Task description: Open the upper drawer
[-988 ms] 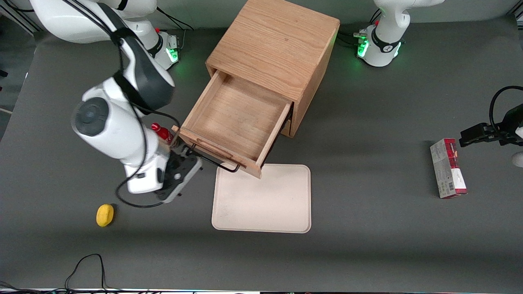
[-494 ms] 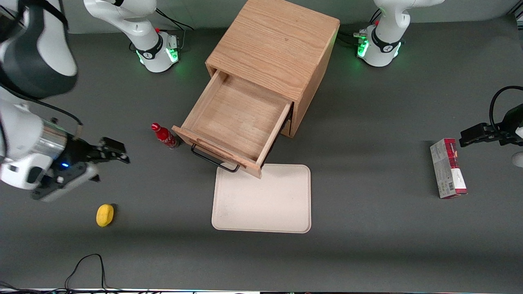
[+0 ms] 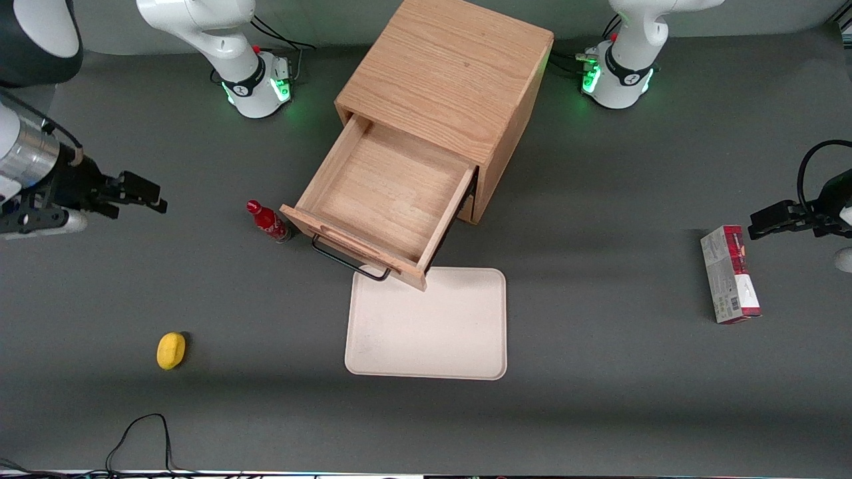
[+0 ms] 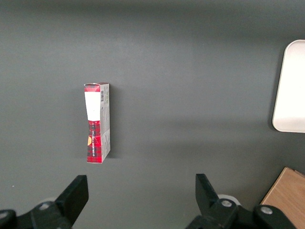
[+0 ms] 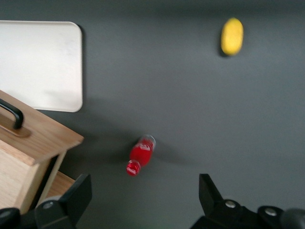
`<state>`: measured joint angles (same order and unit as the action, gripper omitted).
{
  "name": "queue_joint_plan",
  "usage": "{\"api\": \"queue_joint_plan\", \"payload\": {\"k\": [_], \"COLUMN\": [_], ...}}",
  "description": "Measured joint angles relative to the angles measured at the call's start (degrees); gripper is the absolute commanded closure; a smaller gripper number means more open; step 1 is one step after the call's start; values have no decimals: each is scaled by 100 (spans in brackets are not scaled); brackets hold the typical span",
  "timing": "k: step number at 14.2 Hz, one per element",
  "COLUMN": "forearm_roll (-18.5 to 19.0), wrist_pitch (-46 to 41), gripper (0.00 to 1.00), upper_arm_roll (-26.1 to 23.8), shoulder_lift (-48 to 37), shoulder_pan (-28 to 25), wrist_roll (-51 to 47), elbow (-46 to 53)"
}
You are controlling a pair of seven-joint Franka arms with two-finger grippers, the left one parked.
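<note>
The upper drawer (image 3: pixel 386 193) of the light oak cabinet (image 3: pixel 446 73) stands pulled far out, its inside bare. Its black wire handle (image 3: pixel 349 261) faces the front camera. In the right wrist view the drawer's front (image 5: pixel 38 133) and one end of the handle (image 5: pixel 13 113) show. My gripper (image 3: pixel 156 197) is open and empty, raised above the table, well away from the drawer toward the working arm's end. In the right wrist view the gripper (image 5: pixel 144 188) has its fingers wide apart with nothing between them.
A small red bottle (image 3: pixel 267 221) stands beside the drawer's front corner, also in the right wrist view (image 5: pixel 140 155). A beige tray (image 3: pixel 429 322) lies in front of the drawer. A yellow lemon (image 3: pixel 171 350) lies nearer the camera. A red box (image 3: pixel 729 273) lies toward the parked arm's end.
My gripper has left the drawer handle and swung away toward the working arm's end of the table, rising. The drawer stays pulled out and has not moved.
</note>
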<state>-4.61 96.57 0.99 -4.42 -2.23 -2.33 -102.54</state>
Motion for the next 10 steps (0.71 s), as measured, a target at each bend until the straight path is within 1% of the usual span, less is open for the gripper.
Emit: {"api": "queue_joint_plan", "payload": {"k": [2,3,10], "forearm_roll": [353,415,473], "wrist_pitch": [-1,0,13], "gripper": [0,0,0], "upper_arm_roll": [-15,-25,-43], "shoulder_lift": [-200,-230,-243], "shoulder_pan": [-27,-27,-27], "wrist_roll": [-123,-143,-183], "elbow": [-189,-210,-208]}}
